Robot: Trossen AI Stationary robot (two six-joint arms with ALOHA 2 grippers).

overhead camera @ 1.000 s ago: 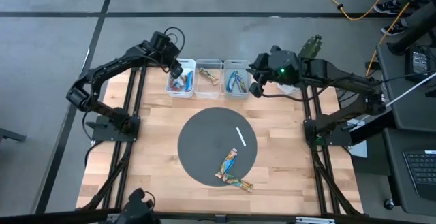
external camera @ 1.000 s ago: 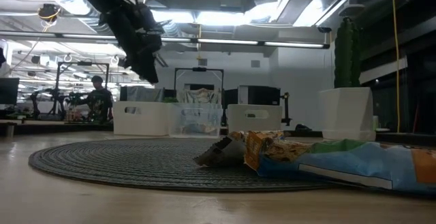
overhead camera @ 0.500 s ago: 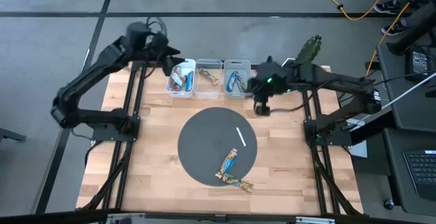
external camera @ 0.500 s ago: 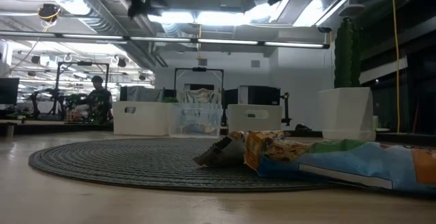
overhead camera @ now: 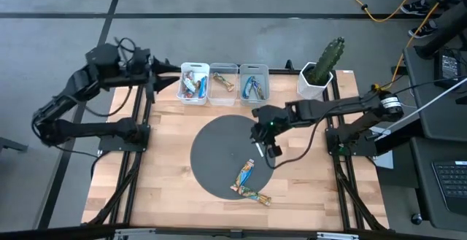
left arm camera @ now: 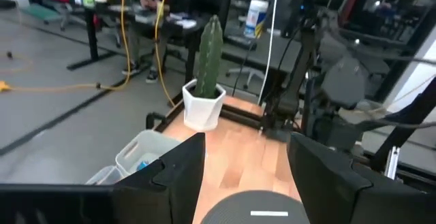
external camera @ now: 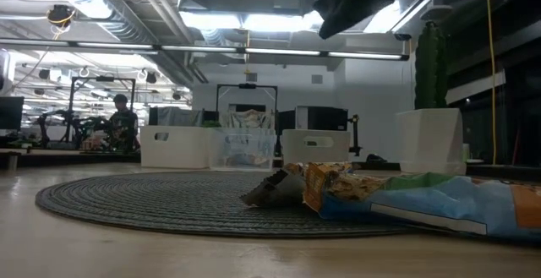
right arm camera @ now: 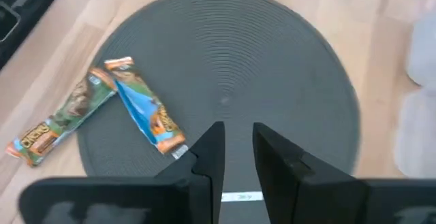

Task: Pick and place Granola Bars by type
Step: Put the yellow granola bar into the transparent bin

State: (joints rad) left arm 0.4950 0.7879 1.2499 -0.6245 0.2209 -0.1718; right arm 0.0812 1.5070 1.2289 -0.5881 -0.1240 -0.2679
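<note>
Two granola bars lie on the round dark mat (overhead camera: 211,149): a blue-and-orange one (overhead camera: 245,173) (right arm camera: 146,115) and a green-and-brown one (overhead camera: 257,195) (right arm camera: 65,118) at the mat's near edge. More bars lie in three small bins (overhead camera: 223,84) at the far edge. My right gripper (overhead camera: 270,150) (right arm camera: 237,157) hangs over the mat's right part above a thin white stick (right arm camera: 240,197), fingers a little apart and empty. My left gripper (overhead camera: 162,78) (left arm camera: 245,176) is open and empty, left of the bins.
A cactus in a white pot (overhead camera: 319,72) stands at the far right, beside the bins. In the low view the two bars (external camera: 355,189) lie close in front, with the bins (external camera: 245,147) behind. Bare wood lies left and right of the mat.
My left gripper has drawn back from above the left bin toward the table's left edge. My right gripper has gone from beside the right bin toward the near edge and out over the mat, and now points down at it.
</note>
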